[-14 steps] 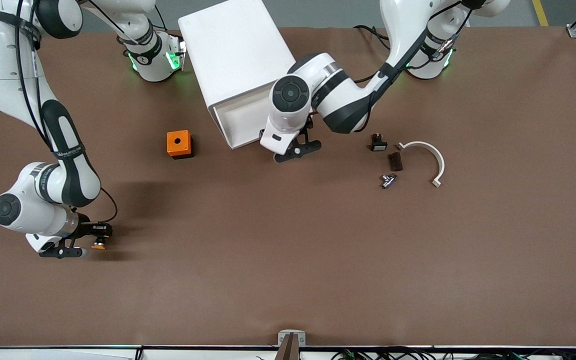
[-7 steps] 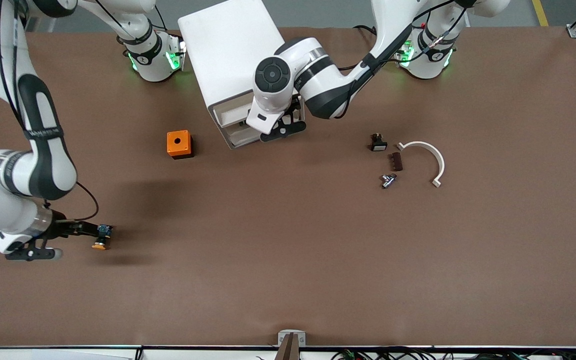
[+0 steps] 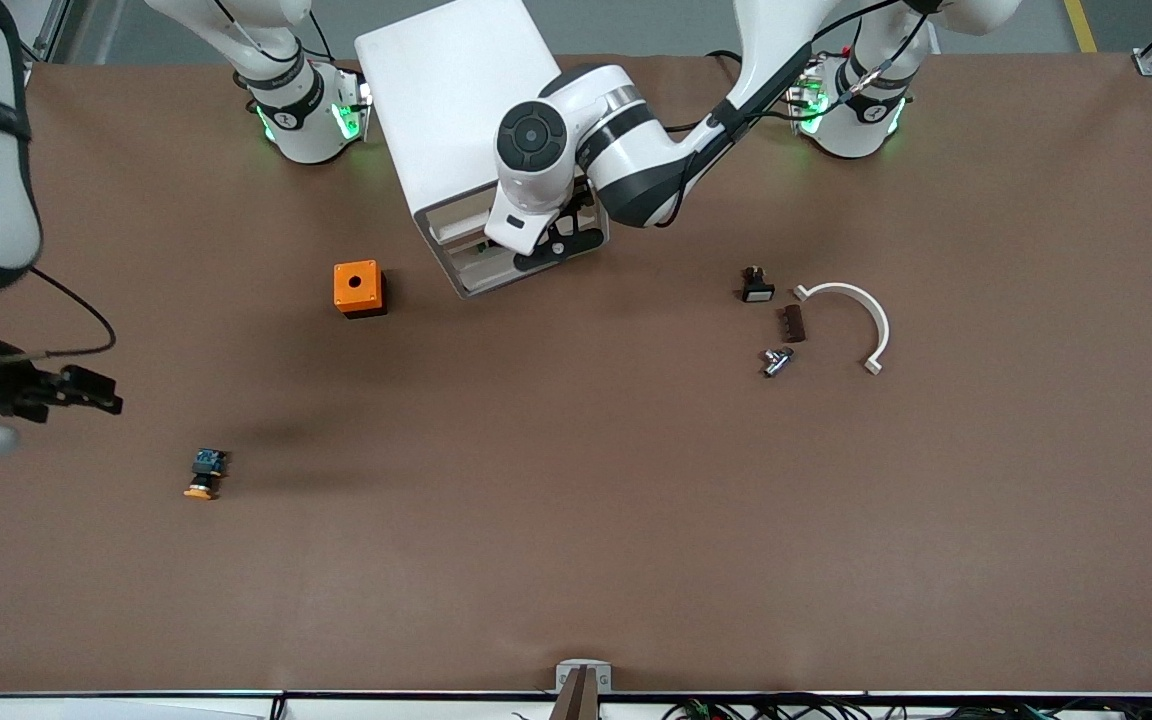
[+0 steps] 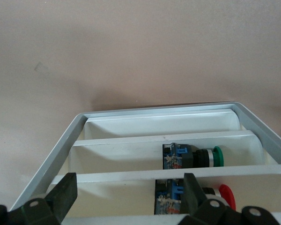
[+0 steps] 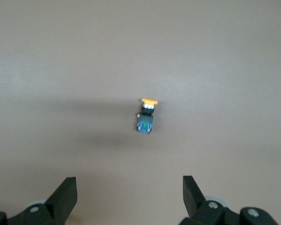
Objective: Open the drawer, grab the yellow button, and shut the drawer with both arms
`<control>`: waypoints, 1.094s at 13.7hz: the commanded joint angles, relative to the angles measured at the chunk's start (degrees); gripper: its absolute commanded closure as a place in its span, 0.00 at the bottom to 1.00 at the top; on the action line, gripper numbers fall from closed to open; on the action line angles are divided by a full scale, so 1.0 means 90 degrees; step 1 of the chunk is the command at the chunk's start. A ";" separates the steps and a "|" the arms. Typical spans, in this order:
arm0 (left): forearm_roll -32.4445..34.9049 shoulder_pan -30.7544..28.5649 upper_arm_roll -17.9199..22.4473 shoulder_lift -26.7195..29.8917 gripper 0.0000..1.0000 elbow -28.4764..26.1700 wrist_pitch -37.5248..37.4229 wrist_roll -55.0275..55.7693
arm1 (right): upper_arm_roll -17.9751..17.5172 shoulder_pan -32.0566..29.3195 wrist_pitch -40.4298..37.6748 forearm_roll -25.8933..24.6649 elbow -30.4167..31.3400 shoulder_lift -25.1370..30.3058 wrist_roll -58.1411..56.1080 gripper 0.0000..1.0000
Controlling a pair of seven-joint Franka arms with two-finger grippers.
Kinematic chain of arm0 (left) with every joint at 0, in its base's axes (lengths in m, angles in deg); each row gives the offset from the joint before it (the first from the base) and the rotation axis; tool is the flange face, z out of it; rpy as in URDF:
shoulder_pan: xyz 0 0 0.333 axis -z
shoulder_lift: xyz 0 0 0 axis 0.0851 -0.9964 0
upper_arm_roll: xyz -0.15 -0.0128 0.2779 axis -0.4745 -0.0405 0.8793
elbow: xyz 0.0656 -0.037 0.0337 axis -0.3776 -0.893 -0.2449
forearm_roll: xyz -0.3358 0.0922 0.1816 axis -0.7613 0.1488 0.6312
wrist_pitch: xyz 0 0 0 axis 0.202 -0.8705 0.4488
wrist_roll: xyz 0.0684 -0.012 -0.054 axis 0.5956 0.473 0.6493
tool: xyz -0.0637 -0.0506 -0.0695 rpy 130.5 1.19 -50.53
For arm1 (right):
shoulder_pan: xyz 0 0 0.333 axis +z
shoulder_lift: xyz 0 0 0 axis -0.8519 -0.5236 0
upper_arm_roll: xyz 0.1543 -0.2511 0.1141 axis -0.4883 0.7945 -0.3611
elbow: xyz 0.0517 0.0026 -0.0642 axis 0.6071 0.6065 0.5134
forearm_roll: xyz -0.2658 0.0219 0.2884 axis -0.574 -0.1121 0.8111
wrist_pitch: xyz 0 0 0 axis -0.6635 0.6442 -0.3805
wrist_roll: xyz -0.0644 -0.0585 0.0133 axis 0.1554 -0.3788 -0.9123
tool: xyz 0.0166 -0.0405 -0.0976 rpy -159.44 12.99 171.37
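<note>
With the left gripper (image 3: 558,243) spread wide and holding nothing at the front of the drawer (image 3: 466,250), press squarely so the tray slides shut without skewing. The right gripper (image 3: 86,390) is also released and empty; hold it clear of the button (image 3: 204,474), which lies on the table (image 3: 576,520) toward the right arm's end.

From the left gripper (image 3: 558,243), an orange cube (image 3: 358,288) sits toward the right arm's end of the table, while a black white-faced piece (image 3: 756,287), brown block (image 3: 791,323), metal fitting (image 3: 776,360) and white curved clip (image 3: 851,318) cluster toward the left arm's end.
</note>
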 commanded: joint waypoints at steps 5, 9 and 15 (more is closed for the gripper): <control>0.0936 -0.1022 0.0156 0.0491 0.00 0.0075 -0.0283 0.0208 | 0.0007 0.0036 -0.1969 0.0098 -0.0030 0.1162 0.0847 0.00; 0.1222 -0.2154 0.0136 0.0998 0.00 0.0221 -0.0332 0.0072 | 0.0007 0.0290 -0.1886 0.0000 -0.0081 0.1289 0.1178 0.00; 0.1212 -0.3668 0.0127 0.1916 0.00 0.0231 -0.0956 -0.1818 | -0.0003 0.0388 -0.1290 -0.0029 0.0428 0.1641 0.1208 0.00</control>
